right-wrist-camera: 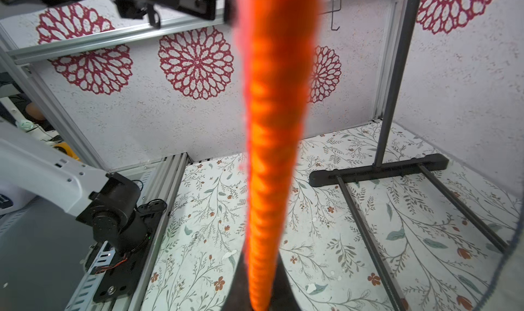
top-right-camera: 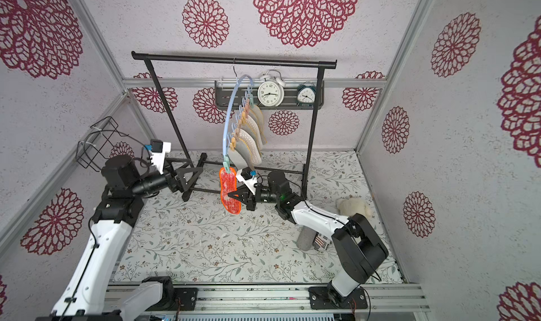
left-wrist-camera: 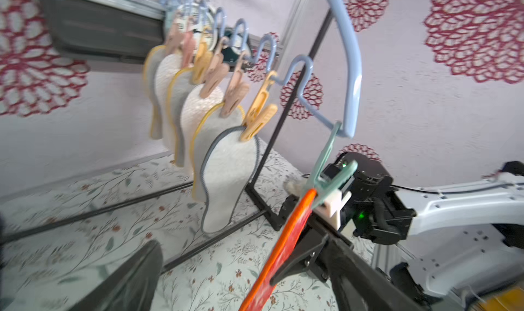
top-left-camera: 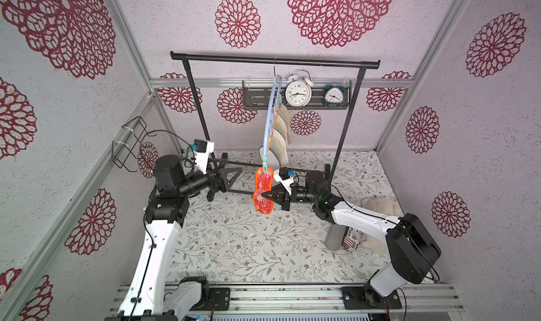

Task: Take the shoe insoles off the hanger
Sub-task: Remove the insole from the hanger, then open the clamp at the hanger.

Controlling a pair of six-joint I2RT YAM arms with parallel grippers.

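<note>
There is one translucent orange gel insole (top-left-camera: 264, 188), six pale fabric insoles (left-wrist-camera: 226, 182), at least seven pastel plastic clothespins (left-wrist-camera: 259, 119), one pale blue arched hanger (left-wrist-camera: 354, 68) and two round alarm clocks (top-left-camera: 298, 93).

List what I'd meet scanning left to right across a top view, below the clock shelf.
Black wire bracket → left gripper, open → orange insole → grey roll → white fluffy item. The right gripper, shut on the orange insole, overlaps it and is left out.

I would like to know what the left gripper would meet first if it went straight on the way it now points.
Probably the orange insole that the right gripper holds, hanging ahead of the left gripper; depth is uncertain.
</note>
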